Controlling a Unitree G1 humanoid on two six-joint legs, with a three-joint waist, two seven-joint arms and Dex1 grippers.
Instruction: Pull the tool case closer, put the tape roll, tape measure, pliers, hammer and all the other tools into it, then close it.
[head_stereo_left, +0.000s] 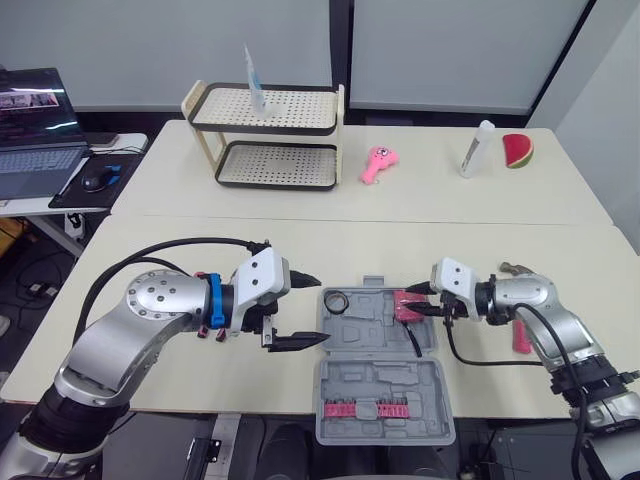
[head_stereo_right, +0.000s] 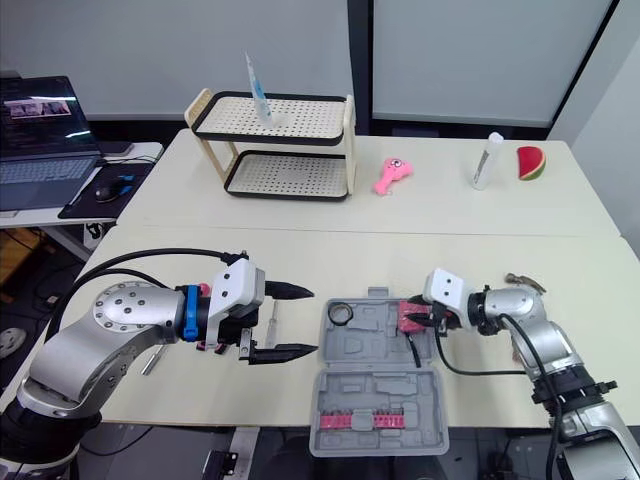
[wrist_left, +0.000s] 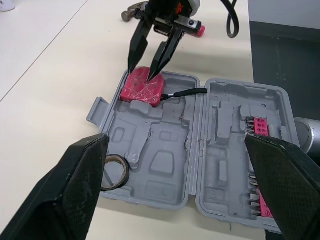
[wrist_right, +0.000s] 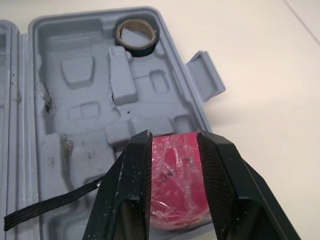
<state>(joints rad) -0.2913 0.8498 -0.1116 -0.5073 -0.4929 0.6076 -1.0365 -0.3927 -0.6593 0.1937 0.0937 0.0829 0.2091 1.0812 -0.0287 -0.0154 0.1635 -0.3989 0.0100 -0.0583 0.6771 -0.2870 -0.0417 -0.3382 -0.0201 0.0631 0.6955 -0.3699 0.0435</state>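
Note:
The grey tool case (head_stereo_left: 370, 375) lies open at the table's front middle, its lid toward me. A black tape roll (head_stereo_left: 335, 301) sits in the tray's far left corner. The red tape measure (wrist_right: 177, 170) rests in the tray's far right corner, its black strap trailing across the tray. My right gripper (head_stereo_left: 420, 302) holds the tape measure between its fingertips. My left gripper (head_stereo_left: 320, 308) stands wide open beside the case's left edge, holding nothing. The hammer (head_stereo_left: 521, 335), with a pink handle, lies on the table behind my right arm.
A row of pink bits (head_stereo_left: 375, 409) is clipped into the lid. A thin metal tool (head_stereo_right: 272, 318) lies under my left gripper. At the back stand a two-tier rack (head_stereo_left: 270, 135), a pink toy (head_stereo_left: 379, 163), a white bottle (head_stereo_left: 477, 149) and a watermelon slice (head_stereo_left: 517, 150).

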